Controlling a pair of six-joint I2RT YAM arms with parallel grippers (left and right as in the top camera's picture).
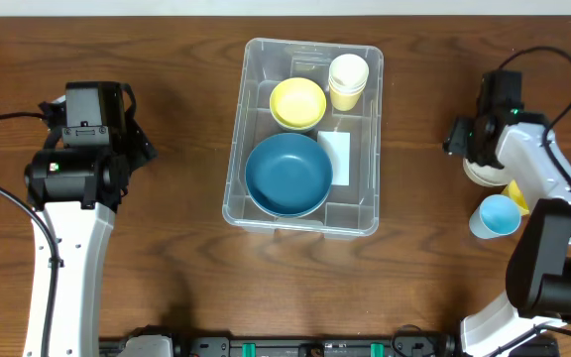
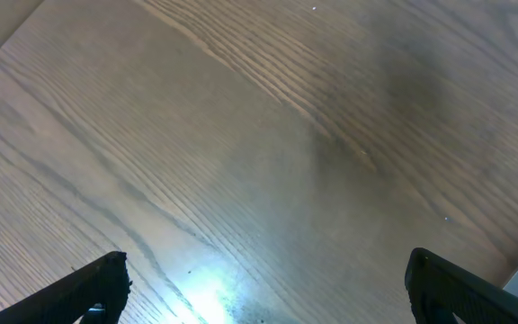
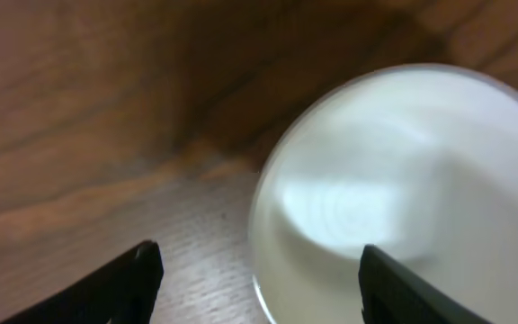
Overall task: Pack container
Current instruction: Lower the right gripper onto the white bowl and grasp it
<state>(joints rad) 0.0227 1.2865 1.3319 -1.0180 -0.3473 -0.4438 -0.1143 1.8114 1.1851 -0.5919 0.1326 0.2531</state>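
Right-hand pincer hangs spread at the 3 o'clock side of the brown wooden table, low over a round white plastic bowl. In the wrist view one fingertip sits outside the bowl's wall and the other over its hollow, so the jaws straddle the rim without pinching it. That looks like the setup for a rim grasp, since the bowl is too broad to take across its width.

Left-hand pincer is spread wide too, at 9 o'clock over bare wood and holding nothing, probably parked there to leave the middle free.

At the table's centre stands the large clear plastic rectangular container:
- A wide blue bowl fills its 6 o'clock end.
- A smaller yellow bowl lies toward 12 o'clock.
- A stack of cream cups is tucked upright in the 1 o'clock corner, which saves floor space.
- A white label shows at the blue bowl's 3 o'clock side.

A light blue cup and a partly hidden yellow piece wait outside, at 5 o'clock of the white bowl, so the packing looks unfinished.
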